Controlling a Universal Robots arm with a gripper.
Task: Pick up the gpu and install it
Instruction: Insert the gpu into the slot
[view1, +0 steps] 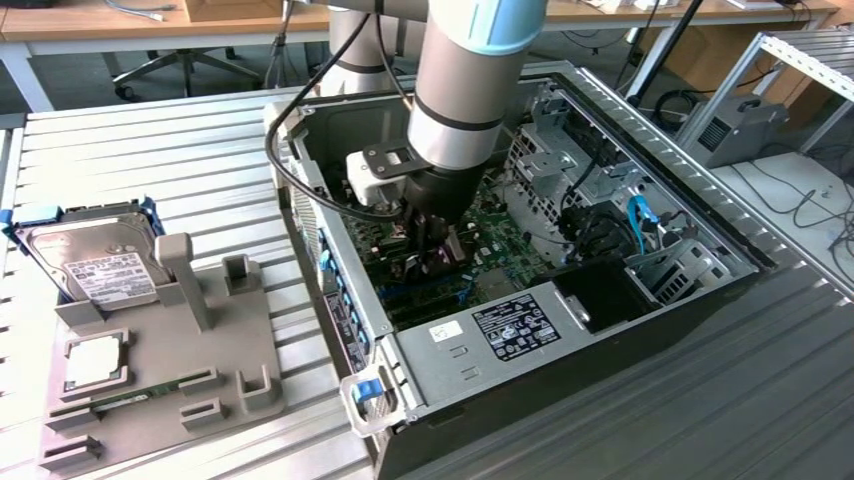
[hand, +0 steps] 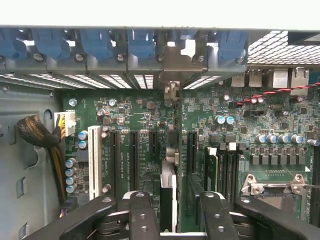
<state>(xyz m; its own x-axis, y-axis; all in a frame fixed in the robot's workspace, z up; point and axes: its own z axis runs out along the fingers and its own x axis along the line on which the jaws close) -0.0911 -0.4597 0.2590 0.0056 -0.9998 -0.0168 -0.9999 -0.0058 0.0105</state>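
Now gpu (hand: 168, 192) stands edge-on in a motherboard (hand: 150, 125) slot, directly between the gripper (hand: 172, 212) fingers, which sit spread apart, gripping nothing.

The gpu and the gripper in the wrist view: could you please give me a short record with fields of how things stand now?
gpu: upright on edge at a slot of the motherboard; whether it is fully seated cannot be told
gripper: open, one finger on each side of the gpu, not clamping it
arm: reaching down into the open computer case
hard drive: outside the case, on the grey fixture at the exterior view's left
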